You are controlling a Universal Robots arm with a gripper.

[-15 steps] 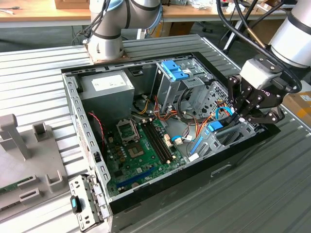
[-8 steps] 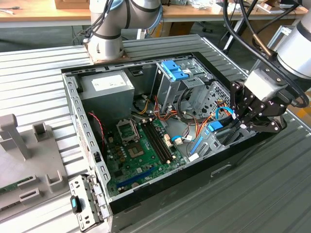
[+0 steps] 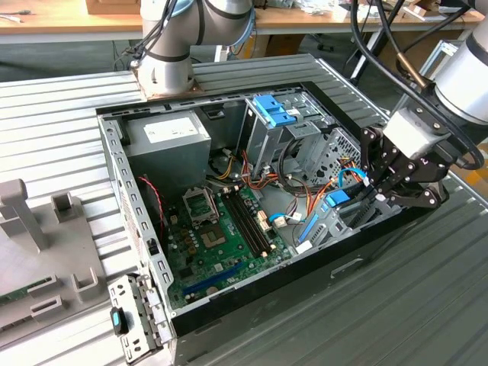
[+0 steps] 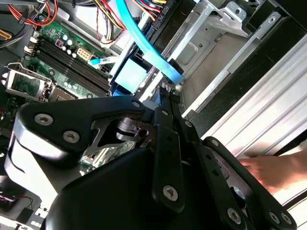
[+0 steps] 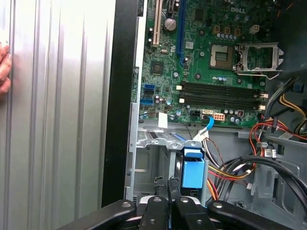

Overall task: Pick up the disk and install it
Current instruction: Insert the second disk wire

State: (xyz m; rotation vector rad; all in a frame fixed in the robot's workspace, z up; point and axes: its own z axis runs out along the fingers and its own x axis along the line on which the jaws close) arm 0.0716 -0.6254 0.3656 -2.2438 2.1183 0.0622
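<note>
One disk, blue rails up, stands on edge in bay at case front, by motherboard. My fingers pinched narrow on its edge. Risks: blue cable snagging; hand on table too near.

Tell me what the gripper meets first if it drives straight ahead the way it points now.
Probably the blue carrier piece in the metal drive bay, directly ahead of the gripper in the first wrist view; depth is uncertain.
</note>
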